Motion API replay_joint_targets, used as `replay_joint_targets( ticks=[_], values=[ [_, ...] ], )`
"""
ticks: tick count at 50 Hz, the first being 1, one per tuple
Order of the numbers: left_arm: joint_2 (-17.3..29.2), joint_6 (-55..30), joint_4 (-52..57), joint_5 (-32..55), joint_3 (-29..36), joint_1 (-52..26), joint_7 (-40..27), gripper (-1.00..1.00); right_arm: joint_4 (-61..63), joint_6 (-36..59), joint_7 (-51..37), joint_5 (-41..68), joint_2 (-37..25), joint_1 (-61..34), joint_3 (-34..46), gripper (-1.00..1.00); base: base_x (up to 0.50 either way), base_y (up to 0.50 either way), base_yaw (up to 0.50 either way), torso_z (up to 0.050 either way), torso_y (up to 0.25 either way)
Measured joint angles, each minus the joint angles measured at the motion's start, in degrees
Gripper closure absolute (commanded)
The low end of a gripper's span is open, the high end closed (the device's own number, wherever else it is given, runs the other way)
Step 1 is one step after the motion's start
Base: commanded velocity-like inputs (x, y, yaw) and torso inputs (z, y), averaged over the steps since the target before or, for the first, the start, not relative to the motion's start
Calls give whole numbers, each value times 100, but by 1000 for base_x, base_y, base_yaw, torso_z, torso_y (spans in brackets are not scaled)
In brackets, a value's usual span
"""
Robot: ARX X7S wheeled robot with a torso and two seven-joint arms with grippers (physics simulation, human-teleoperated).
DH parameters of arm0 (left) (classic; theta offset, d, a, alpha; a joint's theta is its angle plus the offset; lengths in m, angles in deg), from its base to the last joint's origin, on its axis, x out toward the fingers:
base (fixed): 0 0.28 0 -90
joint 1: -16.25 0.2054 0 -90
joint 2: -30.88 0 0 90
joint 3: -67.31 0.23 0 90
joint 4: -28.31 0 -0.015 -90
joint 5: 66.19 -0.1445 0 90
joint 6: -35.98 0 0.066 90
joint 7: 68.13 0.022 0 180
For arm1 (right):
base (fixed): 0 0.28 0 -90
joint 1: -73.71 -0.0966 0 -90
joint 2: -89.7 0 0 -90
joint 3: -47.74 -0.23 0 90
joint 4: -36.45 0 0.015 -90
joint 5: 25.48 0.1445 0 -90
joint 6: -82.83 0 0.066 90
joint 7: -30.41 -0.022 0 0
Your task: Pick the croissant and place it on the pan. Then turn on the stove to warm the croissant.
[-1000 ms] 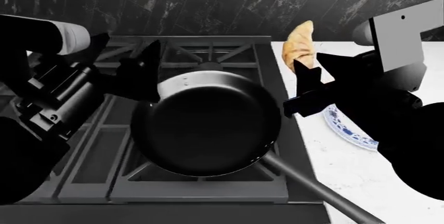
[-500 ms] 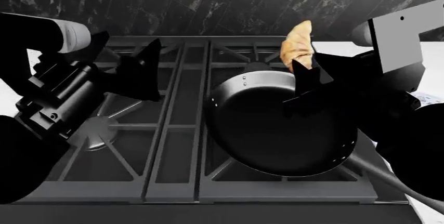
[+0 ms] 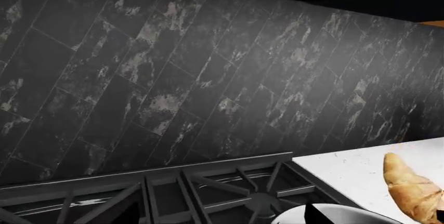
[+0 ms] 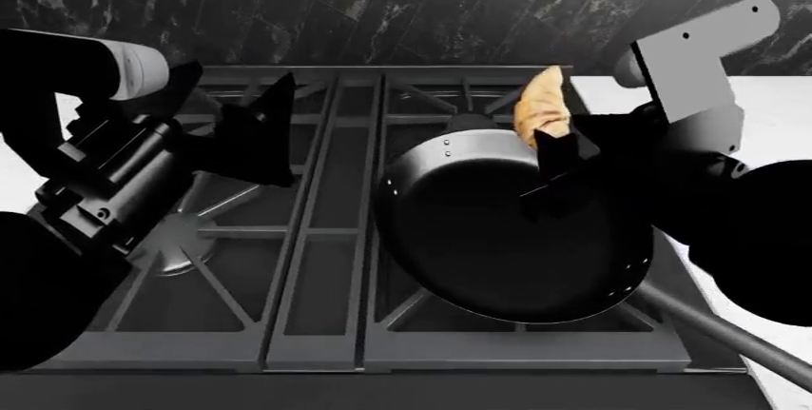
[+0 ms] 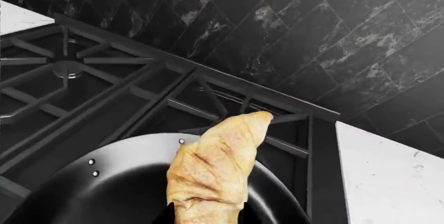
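Now croissant (image 4: 543,104) farther over pan (image 4: 508,239)

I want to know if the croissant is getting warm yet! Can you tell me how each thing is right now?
croissant: held up in the right gripper, above the pan's far rim, not set down yet.
pan: empty, sitting on the stove's right burner.
stove: no flame showing; knobs out of view.
left gripper: empty, over the left burner; open or shut unclear.
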Motion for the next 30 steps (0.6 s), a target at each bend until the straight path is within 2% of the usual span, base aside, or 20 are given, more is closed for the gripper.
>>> replay_joint_targets(
  ticks=[30],
  values=[
    [22, 138, -123, -119, 82, -18, 141, -100, -703, 639, 950, -624, 158, -577, 928, 100, 0, 0, 0, 0, 0]
  ],
)
